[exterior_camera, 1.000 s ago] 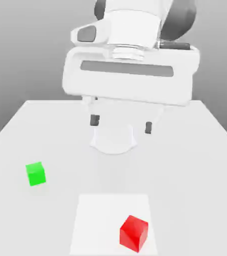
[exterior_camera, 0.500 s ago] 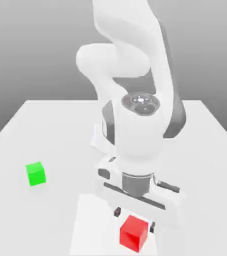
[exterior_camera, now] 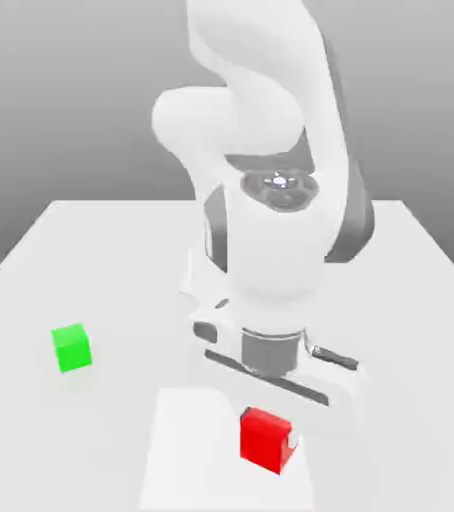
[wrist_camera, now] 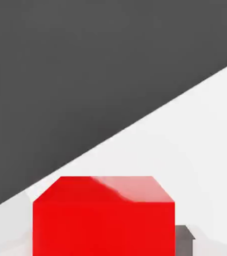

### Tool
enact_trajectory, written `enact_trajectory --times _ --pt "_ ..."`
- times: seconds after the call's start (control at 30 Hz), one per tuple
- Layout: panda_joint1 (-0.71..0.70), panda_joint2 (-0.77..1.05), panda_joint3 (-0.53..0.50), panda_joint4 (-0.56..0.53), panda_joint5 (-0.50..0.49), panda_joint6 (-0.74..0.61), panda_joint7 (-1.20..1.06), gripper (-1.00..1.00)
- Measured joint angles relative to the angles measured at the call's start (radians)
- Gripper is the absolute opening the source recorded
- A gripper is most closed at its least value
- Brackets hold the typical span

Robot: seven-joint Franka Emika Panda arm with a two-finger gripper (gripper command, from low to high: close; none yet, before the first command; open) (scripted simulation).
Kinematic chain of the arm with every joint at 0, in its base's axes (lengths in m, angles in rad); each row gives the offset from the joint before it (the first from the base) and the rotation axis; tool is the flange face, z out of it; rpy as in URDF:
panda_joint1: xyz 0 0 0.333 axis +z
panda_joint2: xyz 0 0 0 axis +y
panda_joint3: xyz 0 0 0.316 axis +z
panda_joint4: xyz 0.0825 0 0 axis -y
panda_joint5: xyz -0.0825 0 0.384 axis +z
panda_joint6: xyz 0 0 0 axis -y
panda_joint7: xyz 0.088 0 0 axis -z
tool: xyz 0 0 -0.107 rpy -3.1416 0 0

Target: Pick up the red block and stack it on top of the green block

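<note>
The white sheet [exterior_camera: 191, 450] on the desk [exterior_camera: 411, 400] serves as the landmark. Half a second ago the red block [exterior_camera: 261, 441] rested on it, with the gripper [exterior_camera: 269, 427] spread around the block; now the jaws pinch the red block from two opposite sides and it has risen over the sheet, near its edge on the exterior view's right. The arm [exterior_camera: 276, 250] has come up slightly with it, after swinging down toward the sheet. The green block [exterior_camera: 72, 349] has stayed put, beyond the sheet's edge on the exterior view's left.
</note>
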Motion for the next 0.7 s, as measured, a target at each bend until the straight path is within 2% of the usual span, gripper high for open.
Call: enact_trajectory --times 0.2,0.4,0.5,0.6,0.63,0.7 --pt "-0.281 -0.162 -0.141 -0.152 -0.018 -0.010 0.256 -1.00" --pt "-0.464 -0.314 -0.243 -0.306 0.007 0.002 0.488 -1.00" --pt "-0.517 -0.255 -0.283 -0.341 0.038 0.098 0.538 -1.00" --pt "-0.511 -0.151 -0.288 -0.343 0.089 0.203 0.512 -1.00" --pt "-0.505 -0.122 -0.290 -0.342 0.108 0.231 0.500 1.00" --pt "-0.500 -0.122 -0.290 -0.342 0.108 0.231 0.500 1.00"
